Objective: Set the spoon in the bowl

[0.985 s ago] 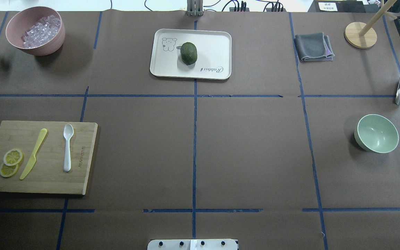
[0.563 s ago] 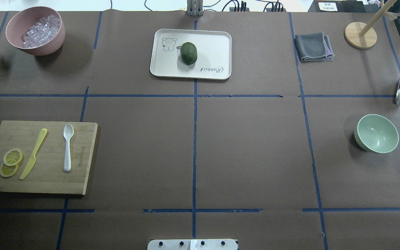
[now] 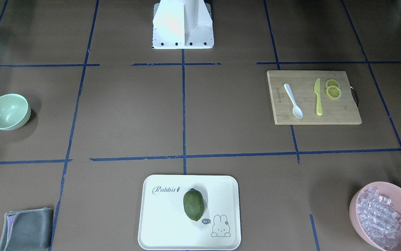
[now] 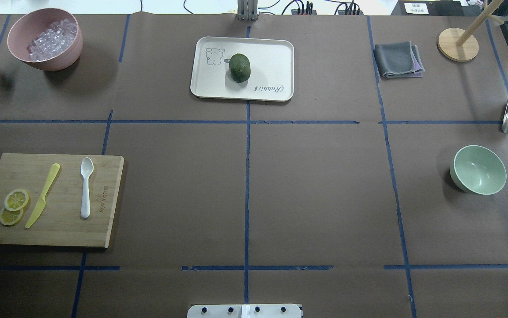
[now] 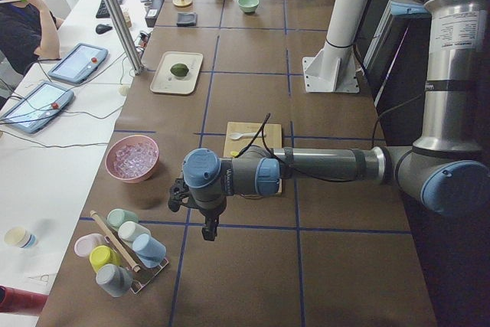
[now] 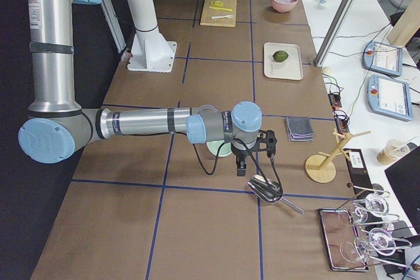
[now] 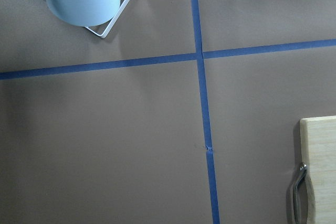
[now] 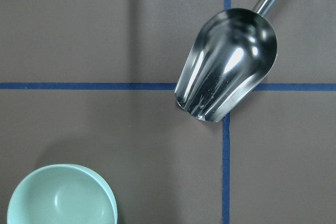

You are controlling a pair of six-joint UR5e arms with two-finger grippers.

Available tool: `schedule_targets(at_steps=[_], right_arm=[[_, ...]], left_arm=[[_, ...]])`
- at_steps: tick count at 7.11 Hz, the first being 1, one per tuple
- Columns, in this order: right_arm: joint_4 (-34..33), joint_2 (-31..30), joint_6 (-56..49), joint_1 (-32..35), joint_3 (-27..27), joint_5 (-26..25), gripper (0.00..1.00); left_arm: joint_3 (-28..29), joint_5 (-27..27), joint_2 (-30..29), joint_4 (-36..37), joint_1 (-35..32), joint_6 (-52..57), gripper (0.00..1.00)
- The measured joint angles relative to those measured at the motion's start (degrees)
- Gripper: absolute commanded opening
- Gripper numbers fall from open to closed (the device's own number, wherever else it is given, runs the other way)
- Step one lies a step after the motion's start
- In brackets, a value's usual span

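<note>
- Well, the spoon [image 4: 86, 187] lies flat on the cutting board [image 4: 64, 225], beside the yellow knife [image 4: 43, 195].
- The bowl [image 4: 478, 169] stands upright — well apart from it.
- Left gripper [image 5: 207, 230], right gripper [image 6: 240, 167]: I cannot tell how wide either stands.

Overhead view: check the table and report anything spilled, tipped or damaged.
Nothing stands out. The spoon lies flat on the cutting board, the bowl sits upright and empty, and the ice cubes are all inside the pink bowl. Only the blue tape grid has small gaps.
</note>
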Motion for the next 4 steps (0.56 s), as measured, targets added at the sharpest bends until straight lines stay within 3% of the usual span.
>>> schedule_targets(at_steps=[2, 4], right_arm=[[15.65, -4.61, 13.09, -5.44, 0.14, -0.84, 1.0], [26.25, -6.81, 26.08, -13.86, 0.1, -4.21, 1.0]], left_arm=[[-1.11, -0.13, 0.0, 0.05, 0.04, -0.08, 1.0], [-1.36, -0.46, -0.02, 0.06, 0.11, -0.09, 1.0]])
